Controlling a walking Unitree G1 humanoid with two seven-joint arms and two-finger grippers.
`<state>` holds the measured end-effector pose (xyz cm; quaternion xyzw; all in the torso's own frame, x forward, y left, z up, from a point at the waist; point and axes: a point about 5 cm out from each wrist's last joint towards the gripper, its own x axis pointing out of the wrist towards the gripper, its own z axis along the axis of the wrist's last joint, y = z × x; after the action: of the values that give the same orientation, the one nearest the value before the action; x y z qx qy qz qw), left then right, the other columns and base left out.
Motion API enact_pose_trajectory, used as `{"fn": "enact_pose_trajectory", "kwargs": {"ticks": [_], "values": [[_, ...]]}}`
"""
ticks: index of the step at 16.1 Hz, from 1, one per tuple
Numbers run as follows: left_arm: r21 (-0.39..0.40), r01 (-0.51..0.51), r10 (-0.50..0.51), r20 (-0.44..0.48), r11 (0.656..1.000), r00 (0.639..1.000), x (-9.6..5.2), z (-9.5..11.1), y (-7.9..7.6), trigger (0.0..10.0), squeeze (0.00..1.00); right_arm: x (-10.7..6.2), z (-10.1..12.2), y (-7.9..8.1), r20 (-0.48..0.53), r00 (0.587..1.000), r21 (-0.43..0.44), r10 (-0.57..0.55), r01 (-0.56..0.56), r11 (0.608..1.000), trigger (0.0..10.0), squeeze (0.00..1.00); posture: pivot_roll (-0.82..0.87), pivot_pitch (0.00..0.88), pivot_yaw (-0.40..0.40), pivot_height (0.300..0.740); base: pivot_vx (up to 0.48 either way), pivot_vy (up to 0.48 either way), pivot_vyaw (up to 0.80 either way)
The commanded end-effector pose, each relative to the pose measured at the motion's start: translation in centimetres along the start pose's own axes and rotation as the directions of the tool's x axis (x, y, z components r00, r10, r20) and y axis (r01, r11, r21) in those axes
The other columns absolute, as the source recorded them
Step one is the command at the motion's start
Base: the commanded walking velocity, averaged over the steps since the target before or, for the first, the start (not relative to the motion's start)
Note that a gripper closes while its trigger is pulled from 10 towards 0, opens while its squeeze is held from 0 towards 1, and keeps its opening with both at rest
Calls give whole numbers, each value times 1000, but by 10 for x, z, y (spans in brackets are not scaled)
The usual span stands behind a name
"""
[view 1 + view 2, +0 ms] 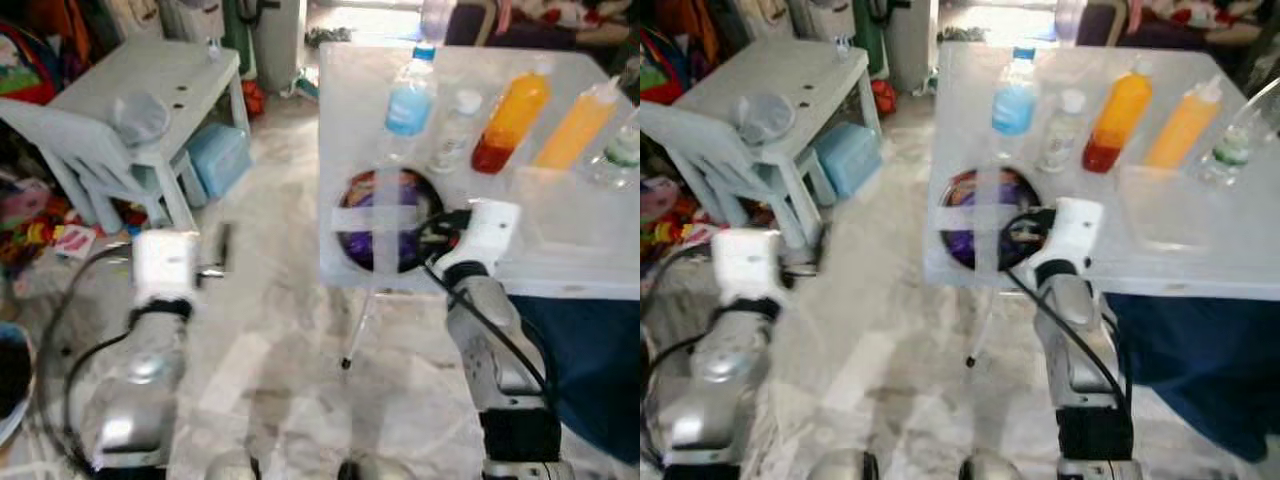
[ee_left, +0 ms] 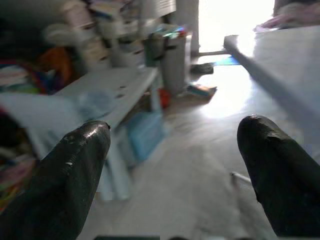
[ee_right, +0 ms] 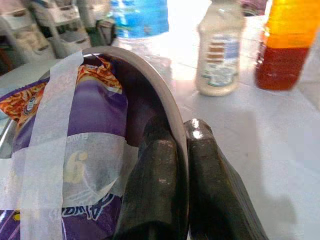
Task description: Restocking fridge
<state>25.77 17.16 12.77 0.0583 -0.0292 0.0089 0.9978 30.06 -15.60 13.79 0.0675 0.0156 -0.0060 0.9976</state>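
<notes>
The right gripper is pinching, jaws pressed together, the thin rim of the round metal bowl of taped purple snack packets on the white worktop. Light, rigid, likely slippery. The left gripper is hanging, jaws spread.

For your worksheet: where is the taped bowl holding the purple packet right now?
The taped bowl sits at the near left corner of the white table, just in front of the blue-labelled bottle. The right gripper is pinching its rim.
</notes>
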Motion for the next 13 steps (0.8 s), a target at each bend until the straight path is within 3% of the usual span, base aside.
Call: {"fn": "enact_pose_trajectory", "kwargs": {"ticks": [1, 8, 13], "values": [[-8, 0, 0, -13, 1000, 1000, -1, -2, -1, 10000, 0, -3, -7, -2, -38, 999, 22, 12, -12, 1000, 10000, 0, 47, 32, -28, 740, 0, 0, 0], [-40, -49, 48, -37, 998, 998, -2, -4, 1, 10000, 0, -9, -2, 5, 19, 997, 48, 79, -80, 996, 10000, 0, 48, 36, -36, 740, 0, 0, 0], [-39, -54, 52, -43, 998, 998, 0, -6, 1, 10000, 0, -9, 2, 14, 47, 987, 30, 155, -157, 987, 10000, 0, 47, 33, -38, 740, 0, 0, 800]]}}
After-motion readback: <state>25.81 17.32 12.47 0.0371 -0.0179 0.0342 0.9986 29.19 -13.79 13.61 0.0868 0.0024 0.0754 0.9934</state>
